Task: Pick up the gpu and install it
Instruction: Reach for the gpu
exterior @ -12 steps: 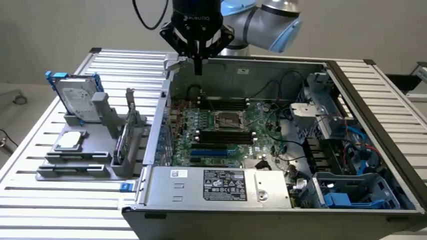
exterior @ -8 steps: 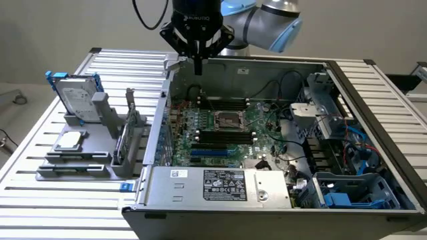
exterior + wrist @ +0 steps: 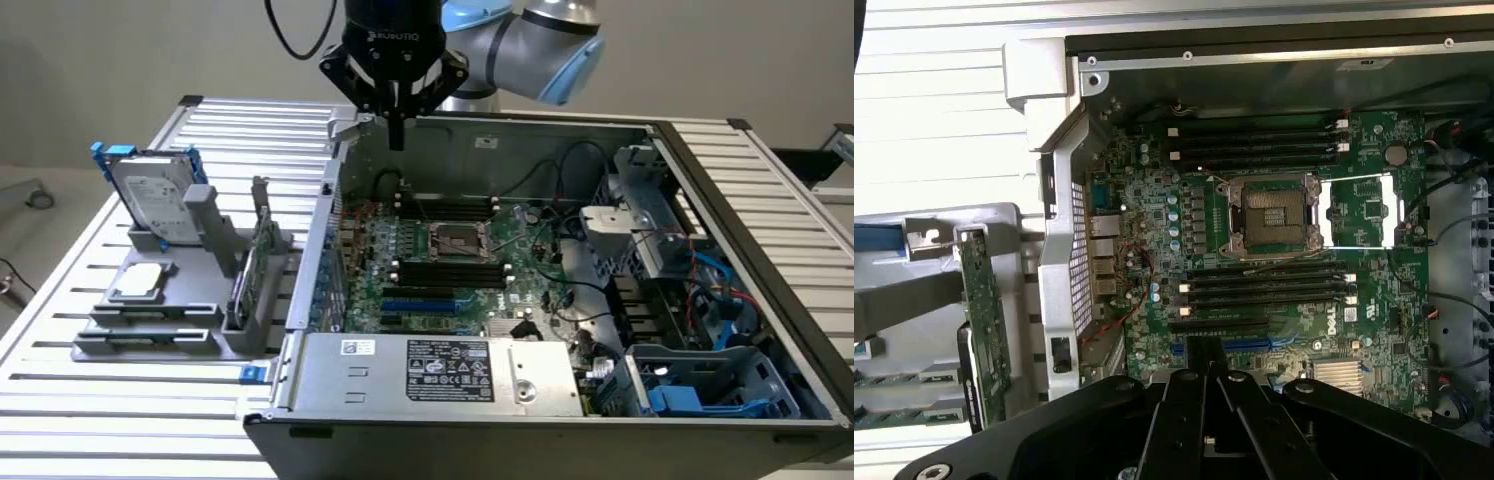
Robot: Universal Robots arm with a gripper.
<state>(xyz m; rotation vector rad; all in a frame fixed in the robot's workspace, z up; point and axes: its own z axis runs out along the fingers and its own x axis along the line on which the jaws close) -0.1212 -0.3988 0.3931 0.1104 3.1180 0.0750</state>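
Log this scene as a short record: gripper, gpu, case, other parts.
gripper: gripper above the open case, fingers shut, holding nothing
gpu: gpu stands on edge in the grey rack, outside the case, untouched
case: computer case open, motherboard exposed
other parts: hard drive upright in the rack; square chip lying flat on it

We note open computer case [image 3: 534, 440], motherboard [image 3: 521, 290], CPU socket [image 3: 458, 240]; hard drive [image 3: 150, 195], silver chip [image 3: 142, 280] on grey rack [image 3: 160, 335] beside.
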